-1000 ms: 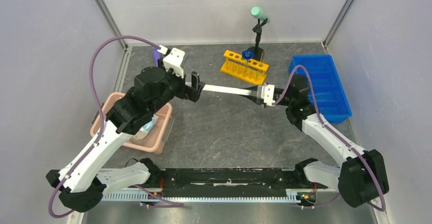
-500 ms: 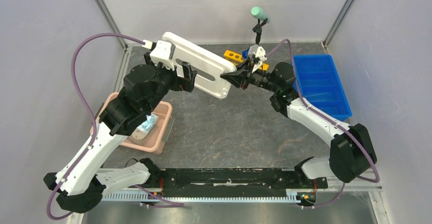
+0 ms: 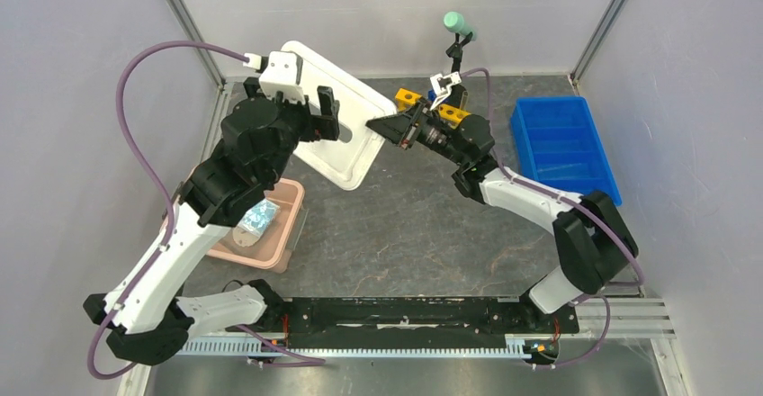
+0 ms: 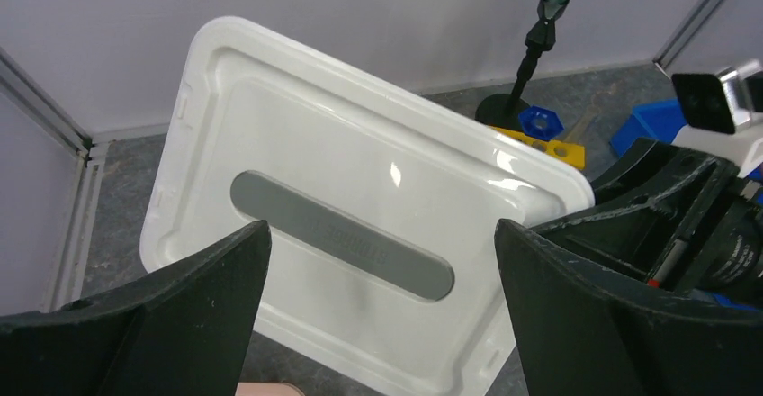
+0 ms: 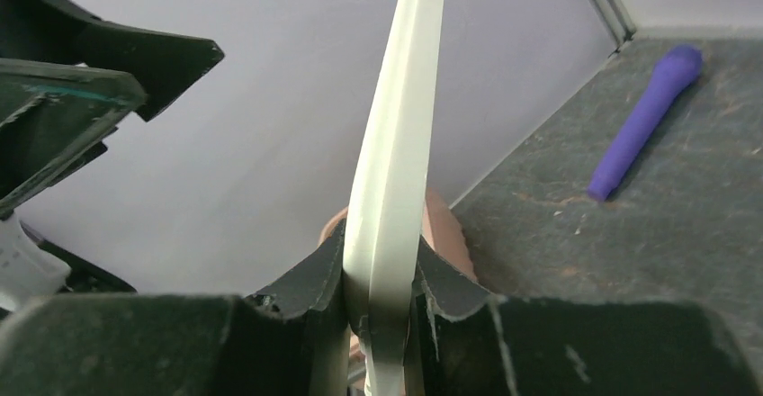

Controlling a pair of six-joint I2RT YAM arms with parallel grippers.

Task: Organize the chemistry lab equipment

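Right gripper [image 3: 378, 127] clamped on the edge of a white lid [image 3: 349, 151]. Lid held tilted in the air above the table's back left. Left gripper [image 4: 380, 234] spread wide, facing the lid's flat side, holding nothing. Pale blue mask [image 3: 258, 218] lies in the pink bin [image 3: 290, 230] below the left arm.

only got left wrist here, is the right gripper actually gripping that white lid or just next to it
Observer: Gripping it. The right wrist view shows the right gripper shut on the edge of the white lid, with a finger on each face.
Operator: whats that pink bit at my bottom edge
Observer: A pink bin on the left side of the table, uncovered, with a pale blue face mask inside.
Operator: anything hidden behind the lid
Observer: A purple cylinder lies flat on the table near the wall.
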